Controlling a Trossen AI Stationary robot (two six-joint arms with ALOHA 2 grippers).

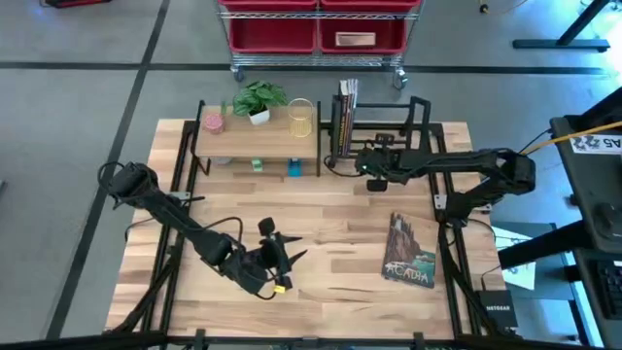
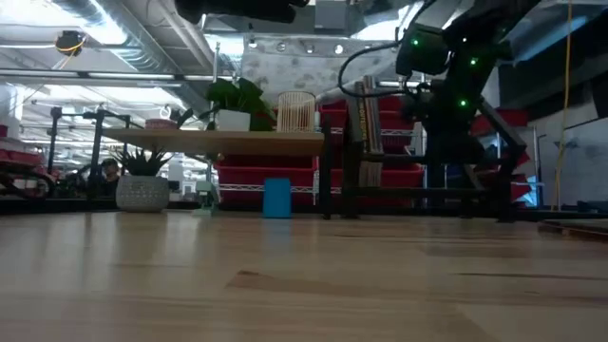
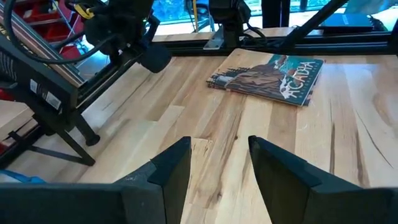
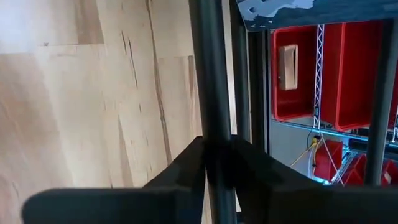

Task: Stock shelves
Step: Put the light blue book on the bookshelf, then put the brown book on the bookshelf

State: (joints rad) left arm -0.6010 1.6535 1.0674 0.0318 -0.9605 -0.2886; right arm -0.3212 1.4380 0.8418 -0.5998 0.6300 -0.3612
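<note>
The wood-topped shelf (image 1: 258,136) stands at the far left of the table, with a pink pot, a plant and a yellow wire basket on its top. Right of it stands the black book rack (image 1: 389,131), with books (image 1: 346,107) upright at its left end. My right gripper (image 1: 374,177) is at the rack's near side, shut on one of its bars. A picture book (image 1: 411,251) lies flat on the table at the near right. My left gripper (image 1: 287,248) hovers open near the table's near middle, pointing toward that book (image 3: 267,73), with nothing between its fingers. My right gripper pinches a black bar of the book rack (image 4: 214,93) between its two fingers (image 4: 186,168), which lie across the bar. The arm reaches in from the table's right. The rack stands on the table.
A wheeled cart with red bins (image 1: 316,34) stands beyond the table's far edge. Small blue and green items (image 1: 293,168) sit under the wood shelf. Bare wood lies between the two grippers and around the flat book.
</note>
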